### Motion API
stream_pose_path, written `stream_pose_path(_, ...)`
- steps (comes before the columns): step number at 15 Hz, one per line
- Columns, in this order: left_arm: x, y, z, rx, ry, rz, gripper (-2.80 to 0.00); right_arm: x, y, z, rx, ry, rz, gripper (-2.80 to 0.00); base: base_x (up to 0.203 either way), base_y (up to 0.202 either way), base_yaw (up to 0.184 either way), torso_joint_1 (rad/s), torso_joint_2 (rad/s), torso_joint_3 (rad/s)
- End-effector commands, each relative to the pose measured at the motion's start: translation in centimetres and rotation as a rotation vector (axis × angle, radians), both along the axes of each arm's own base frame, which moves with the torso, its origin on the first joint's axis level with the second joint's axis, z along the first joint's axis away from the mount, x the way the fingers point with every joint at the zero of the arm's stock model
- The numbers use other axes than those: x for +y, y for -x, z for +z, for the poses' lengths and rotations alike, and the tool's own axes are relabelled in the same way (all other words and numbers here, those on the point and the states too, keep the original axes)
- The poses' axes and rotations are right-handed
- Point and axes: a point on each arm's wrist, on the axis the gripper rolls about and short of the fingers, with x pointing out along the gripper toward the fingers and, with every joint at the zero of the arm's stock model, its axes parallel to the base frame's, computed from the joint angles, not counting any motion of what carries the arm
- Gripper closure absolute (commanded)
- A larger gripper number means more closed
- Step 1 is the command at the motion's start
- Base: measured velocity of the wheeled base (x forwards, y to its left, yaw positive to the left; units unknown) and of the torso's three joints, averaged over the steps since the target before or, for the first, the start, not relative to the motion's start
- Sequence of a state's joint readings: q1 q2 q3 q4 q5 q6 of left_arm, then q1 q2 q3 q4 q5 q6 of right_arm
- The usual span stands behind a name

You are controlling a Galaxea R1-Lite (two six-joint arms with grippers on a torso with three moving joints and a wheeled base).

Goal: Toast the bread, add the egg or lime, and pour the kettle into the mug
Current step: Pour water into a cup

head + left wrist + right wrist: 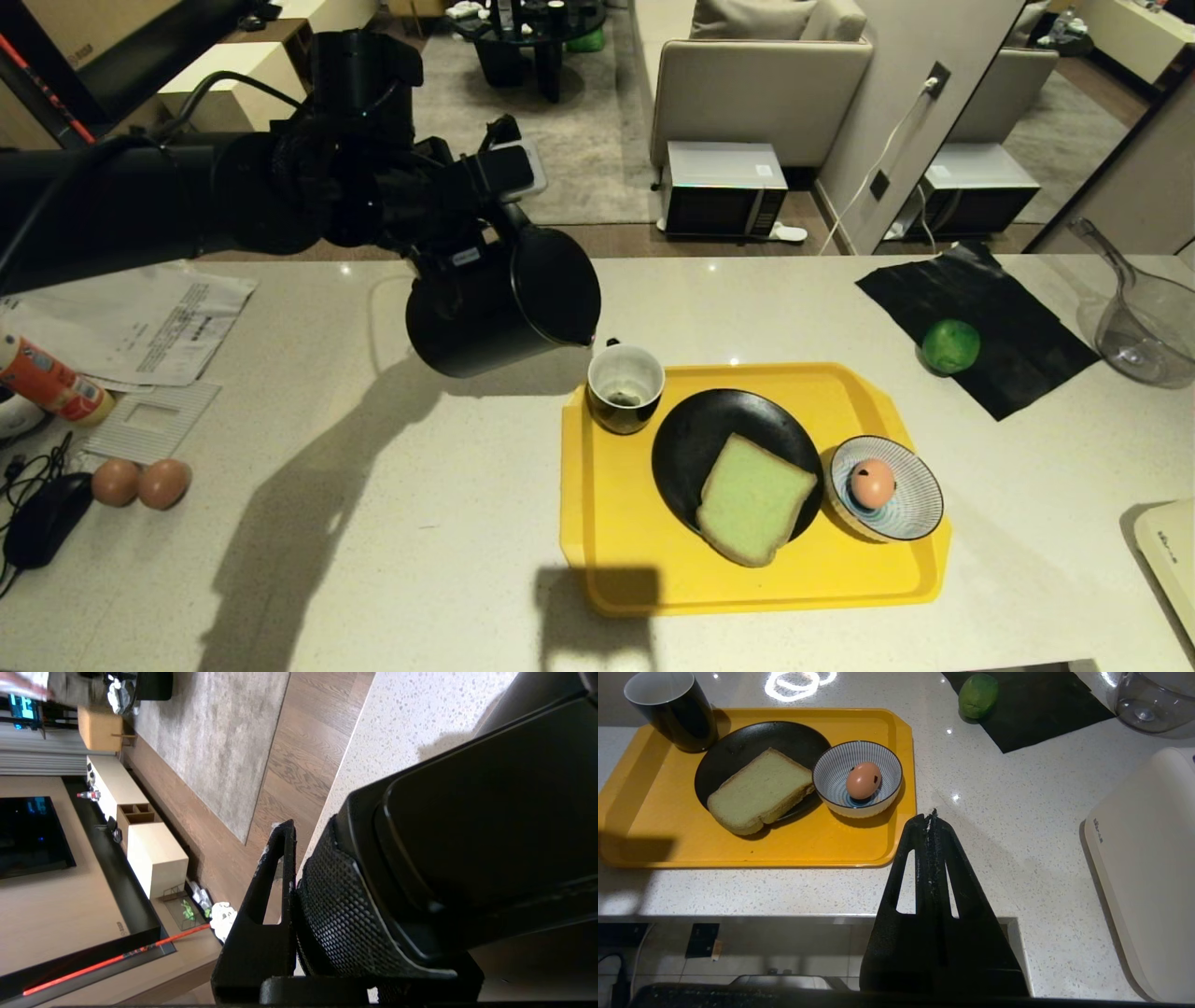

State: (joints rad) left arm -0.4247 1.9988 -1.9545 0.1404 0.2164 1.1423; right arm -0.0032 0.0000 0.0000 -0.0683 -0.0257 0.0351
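The black kettle [504,308] hangs tilted above the counter, its spout just over the rim of the black mug [625,387] at the yellow tray's [616,560] back left corner. My left gripper [467,245] is shut on the kettle's textured handle [336,914]; one finger [275,872] shows beside it. On a black plate [691,439] lies the pale green bread [754,497]. The spotted egg [872,483] sits in a striped bowl [910,509]. The lime [950,346] rests on a black cloth [999,308]. My right gripper [930,816] is shut and holds nothing, near the counter's front edge right of the tray.
Two brown eggs [140,483], a mouse [47,518], papers [140,322] and a bottle [47,378] lie at the left. A clear jug [1144,327] stands at the back right. A white appliance [1143,868] sits at the front right.
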Motion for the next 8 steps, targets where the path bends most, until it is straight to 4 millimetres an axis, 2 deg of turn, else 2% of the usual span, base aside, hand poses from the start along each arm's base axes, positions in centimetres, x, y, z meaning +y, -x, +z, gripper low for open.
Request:
stream_pose_path(1,0.2,0.2,0.4,-0.005,0.020,0.006,0.00,0.0,-0.2,-0.7,0.027,0.000,0.000,0.00,0.000,0.000,0.000,0.000,0.00,0.000)
stream_pose_path(8,-0.4,2.0,2.0,-0.018,0.136,-0.006,0.00,0.0,-0.2,-0.7,0.027,0.000,0.000,0.00,0.000,0.000,0.000,0.000,0.00,0.000)
